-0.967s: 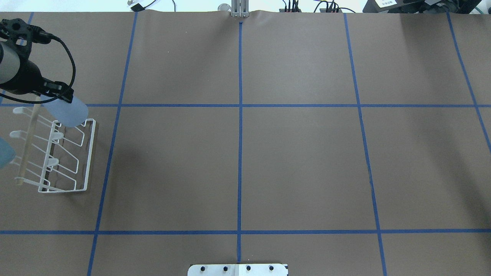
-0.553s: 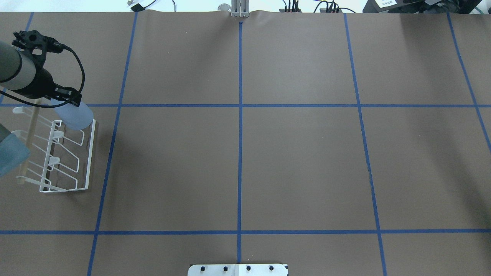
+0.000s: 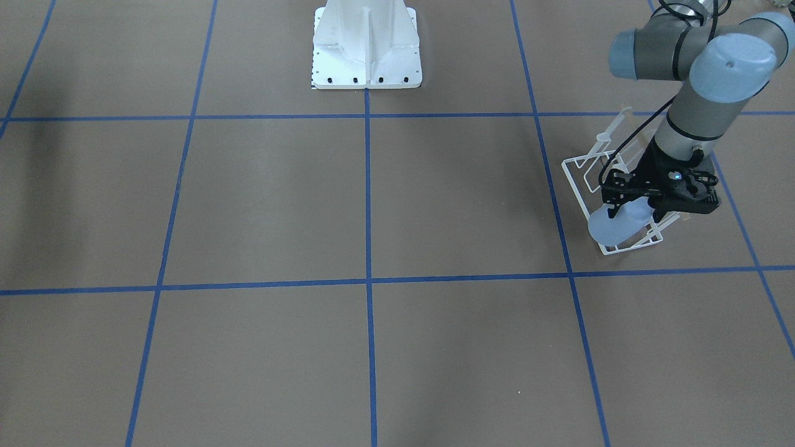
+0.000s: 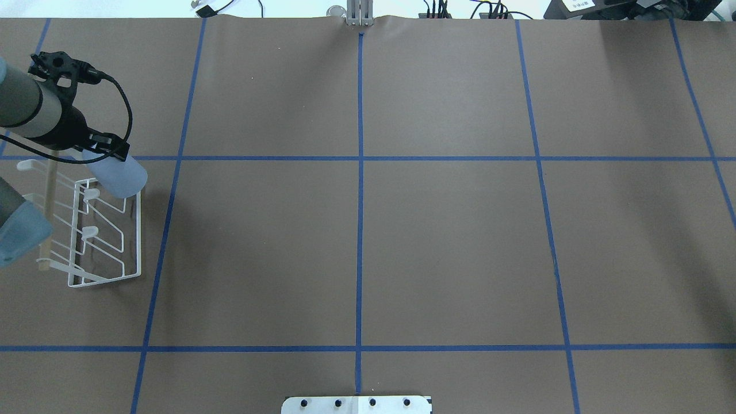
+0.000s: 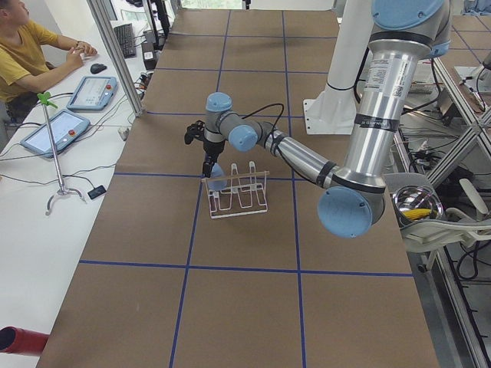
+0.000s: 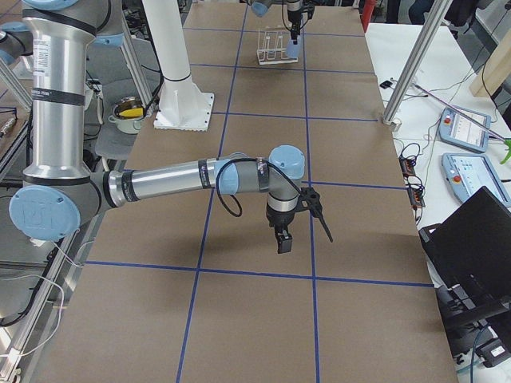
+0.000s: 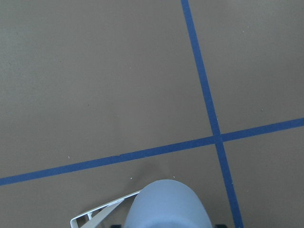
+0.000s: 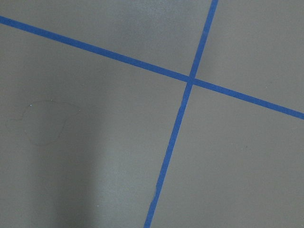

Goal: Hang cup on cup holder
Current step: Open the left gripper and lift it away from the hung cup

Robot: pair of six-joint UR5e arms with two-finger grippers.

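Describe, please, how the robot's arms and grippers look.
The left arm and right arm are silver-grey tubes with pale blue joint caps and printed label bands. The left gripper and right gripper are black, two-fingered; a black cable loops at each wrist.

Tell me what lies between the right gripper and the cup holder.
Only bare brown table crossed by blue tape lines. The exterior right view shows it: the right gripper is near, and the cup holder is far off at the table's other end.

The overhead camera looks forward and down on the table (image 4: 448, 247); the front-facing one looks back steeply from across it. Both share the cup holder (image 4: 138, 241); the wrist cameras sit close above the table.
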